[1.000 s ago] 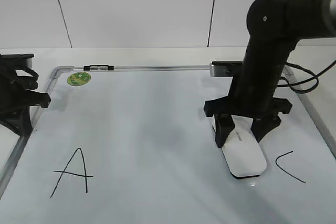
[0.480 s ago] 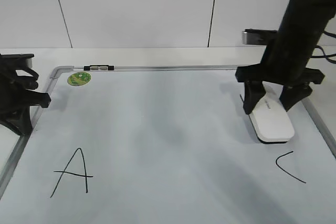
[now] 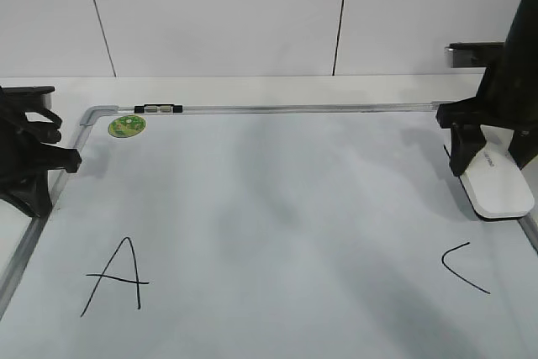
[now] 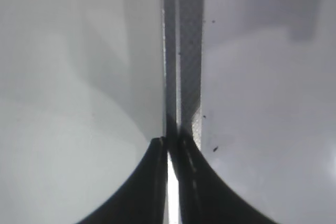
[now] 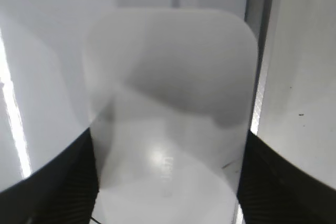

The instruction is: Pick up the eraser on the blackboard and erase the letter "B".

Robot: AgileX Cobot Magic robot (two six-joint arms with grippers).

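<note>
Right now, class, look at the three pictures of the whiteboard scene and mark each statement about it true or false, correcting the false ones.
1. The right claw grips the eraser. True.
2. The eraser sits in the middle of the blackboard. False: it is at the board's right edge, beside the frame.
3. A letter "B" stands between the letter A and the letter C. False: the board between them is blank.
4. The left claw is shut and holds nothing. True.
5. The green sticker is near the board's far left corner. True.
6. The marker pen lies next to the C. False: it rests on the board's top edge, by the sticker.
</note>
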